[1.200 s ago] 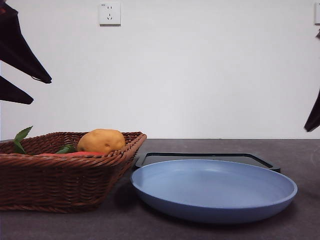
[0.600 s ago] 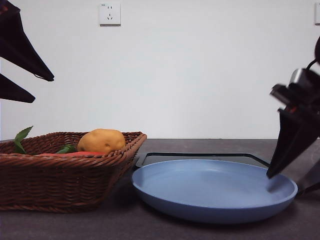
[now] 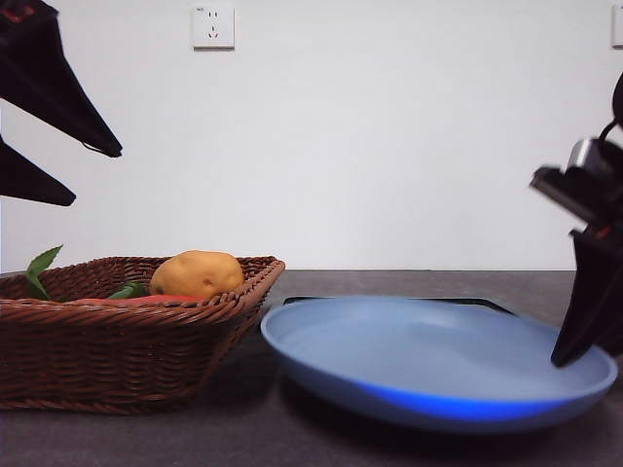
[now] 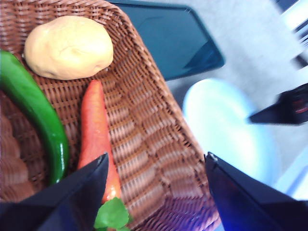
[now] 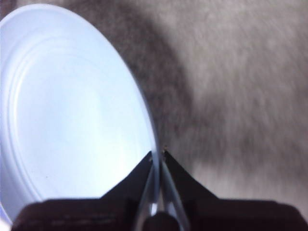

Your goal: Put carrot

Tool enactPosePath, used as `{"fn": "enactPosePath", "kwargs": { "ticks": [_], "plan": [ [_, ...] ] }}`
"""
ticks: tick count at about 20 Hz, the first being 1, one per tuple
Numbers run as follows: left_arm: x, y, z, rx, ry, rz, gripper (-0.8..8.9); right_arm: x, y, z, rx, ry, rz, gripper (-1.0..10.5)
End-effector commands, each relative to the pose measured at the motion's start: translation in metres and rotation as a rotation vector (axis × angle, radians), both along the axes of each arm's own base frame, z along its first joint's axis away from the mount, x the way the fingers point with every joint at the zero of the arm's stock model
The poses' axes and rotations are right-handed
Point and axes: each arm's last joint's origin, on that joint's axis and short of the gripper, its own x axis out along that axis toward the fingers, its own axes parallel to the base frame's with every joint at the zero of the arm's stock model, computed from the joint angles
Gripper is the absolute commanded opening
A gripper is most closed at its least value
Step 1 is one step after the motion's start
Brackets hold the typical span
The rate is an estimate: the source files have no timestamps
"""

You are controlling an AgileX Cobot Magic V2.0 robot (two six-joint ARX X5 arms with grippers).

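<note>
The carrot (image 4: 96,130), orange-red with green leaves at its thick end, lies in the wicker basket (image 4: 144,120) beside a green pepper, with a potato beyond the carrot's tip. In the front view only a strip of the carrot (image 3: 146,300) shows over the basket (image 3: 117,360) rim. My left gripper (image 4: 156,159) hangs open above the basket, its jaws over the carrot's leafy end; the front view has the left gripper (image 3: 97,175) at the upper left. My right gripper (image 5: 158,154) is shut on the rim of the blue plate (image 5: 72,110). That right gripper (image 3: 569,355) holds the plate (image 3: 438,360) at its right edge, tilted.
A yellow-brown potato (image 4: 68,46) and a green pepper (image 4: 33,106) share the basket. A dark flat tray (image 4: 178,38) lies on the grey table behind the plate. A wall socket (image 3: 213,26) sits high on the white wall.
My right gripper came down from the right edge and closed on the plate's rim; the plate shifted right. My left gripper drifted slightly to the right.
</note>
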Motion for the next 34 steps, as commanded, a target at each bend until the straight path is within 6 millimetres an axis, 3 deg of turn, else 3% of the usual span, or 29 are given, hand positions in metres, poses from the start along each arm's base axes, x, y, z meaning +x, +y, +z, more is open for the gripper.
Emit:
{"fn": "enactPosePath", "kwargs": {
  "ticks": [1,5,8,12,16,19,23,25,28,30,32,34],
  "plan": [
    [0.009,-0.011,0.016,0.163,-0.063,-0.045,3.50,-0.005,0.000,0.014,0.015,-0.027,0.004,0.0],
    [0.033,-0.035,0.026,0.411,-0.032,-0.105,3.50,-0.017,-0.003,0.036,0.032,-0.118,0.003,0.0],
    [0.054,-0.055,0.018,0.476,-0.006,-0.155,3.50,-0.023,-0.004,0.048,0.045,-0.180,0.002,0.0],
    [0.079,-0.076,-0.010,0.572,0.066,-0.196,3.50,-0.029,-0.006,0.058,0.057,-0.240,0.002,0.0],
    [0.092,-0.084,-0.047,0.629,0.156,-0.233,3.50,-0.031,-0.006,0.060,0.060,-0.254,0.002,0.0],
    [0.093,-0.085,-0.053,0.637,0.172,-0.239,3.47,-0.031,-0.006,0.060,0.060,-0.254,0.002,0.0],
    [0.093,-0.085,-0.053,0.637,0.176,-0.242,0.82,-0.031,-0.006,0.060,0.060,-0.254,0.002,0.0],
    [0.092,-0.084,-0.050,0.637,0.180,-0.243,0.77,-0.031,-0.006,0.060,0.060,-0.254,0.002,0.0],
    [0.080,-0.078,-0.017,0.606,0.093,-0.216,0.77,-0.030,-0.007,0.060,0.036,-0.260,-0.014,0.0],
    [0.069,-0.073,0.027,0.529,-0.016,-0.167,0.77,-0.030,-0.007,0.059,0.029,-0.237,-0.061,0.0],
    [0.056,-0.077,0.075,0.311,-0.116,-0.223,0.77,-0.029,-0.006,0.057,0.035,-0.210,-0.076,0.0],
    [0.048,-0.095,0.107,0.119,-0.189,-0.381,0.77,-0.027,-0.004,0.053,0.040,-0.182,-0.065,0.0]
  ]
}}
